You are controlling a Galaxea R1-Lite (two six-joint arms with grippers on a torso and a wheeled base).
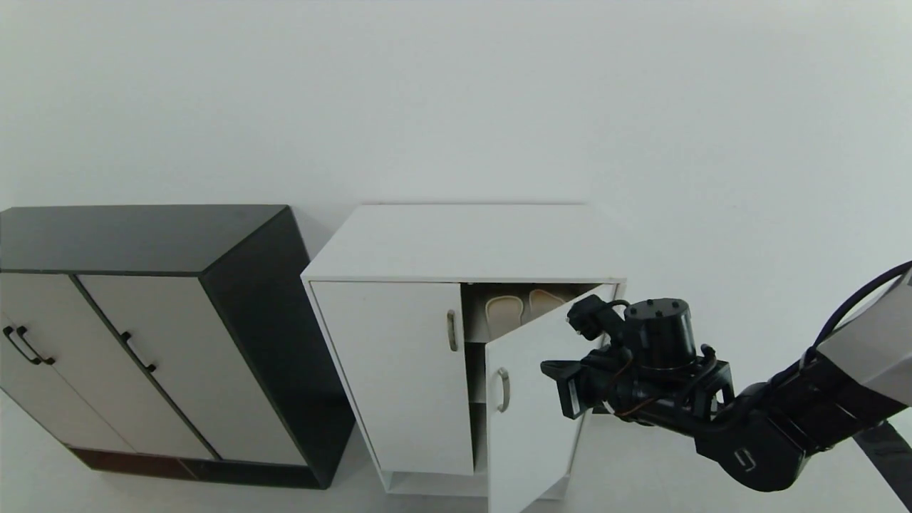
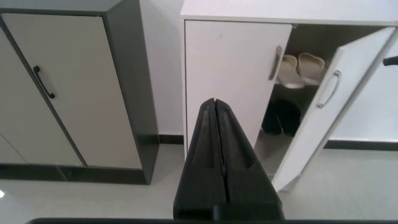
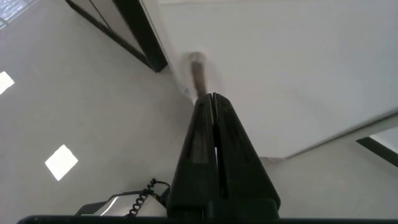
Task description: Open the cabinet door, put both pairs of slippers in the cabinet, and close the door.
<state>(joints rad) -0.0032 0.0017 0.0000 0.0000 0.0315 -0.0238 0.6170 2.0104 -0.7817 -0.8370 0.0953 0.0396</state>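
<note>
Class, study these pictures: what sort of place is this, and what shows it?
Probably a plain indoor room, perhaps a hallway mock-up: a white cabinet with its door ajar, slippers on its shelf, and a dark cabinet beside it against a bare wall.

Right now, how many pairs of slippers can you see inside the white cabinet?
2. A pale beige pair of slippers lies on the top shelf of the white wooden cabinet; a dark pair sits on a lower shelf. The half-open door may hide others.
</note>
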